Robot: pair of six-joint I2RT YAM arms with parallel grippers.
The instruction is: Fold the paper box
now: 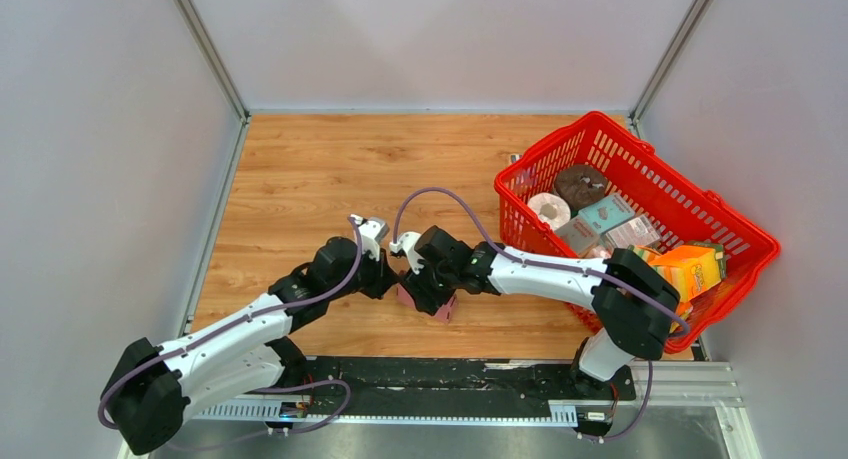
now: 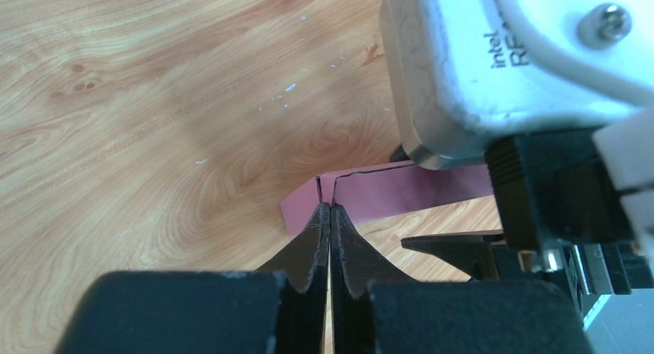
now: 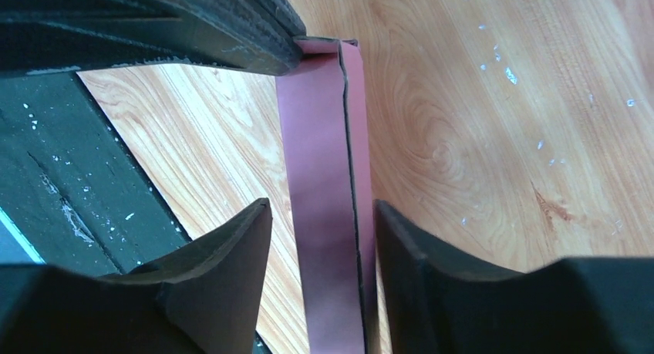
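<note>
**Pinch-and-Straddle Hold on the Paper Box**

We find the paper box as a narrow pink strip with a seam along its length. It runs between the right fingers and ends at the tips of the left fingers.

1. Left fingers: closed tip to tip on the end of the strip. We judge that this pinch holds the folded layers together at the seam and anchors the piece.
2. Right fingers: apart, one on each side of the strip, gripping nothing. One has a clear gap to the card and the other sits just beside its edge. We judge that these fingers have opened to let go of the strip.
3. We cannot tell whether the strip rests on the counter or is lifted slightly off it.

Arm pose: both arms reach low and inward, and their wrists meet almost head-on. The left arm extends diagonally from its base. The right arm bends sharply at the elbow, and its forearm runs crosswise toward the left fingers.
</note>
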